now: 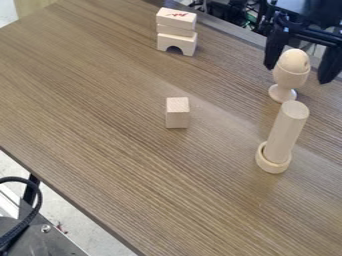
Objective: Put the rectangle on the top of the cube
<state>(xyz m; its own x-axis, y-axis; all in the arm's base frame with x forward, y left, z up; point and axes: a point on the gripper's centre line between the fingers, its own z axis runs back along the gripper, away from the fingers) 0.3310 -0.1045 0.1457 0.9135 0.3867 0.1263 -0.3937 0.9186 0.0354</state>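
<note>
Camera view, upper right of the frame: my gripper (296,74) hangs released, its two black fingers spread wide, over a brown wood-grain table (100,105) that runs off the right side. Past the far edge, at the top, lie dark cables (246,20); at lower left I see pale floor (73,220), a black cable (33,212) and grey metal (50,245) with a screw. The rectangular block (176,18) with red marks lies flat at top centre, its long axis across the frame, right end slightly lower; beneath it are another flat block (175,31) and an arch block (188,44), opening toward the camera. Near the frame's middle sits the cube (178,119), one face toward the camera. Right of it, a cylinder (286,131) rises from a ring (272,166), below a cup (290,79) holding an egg (292,61).
</note>
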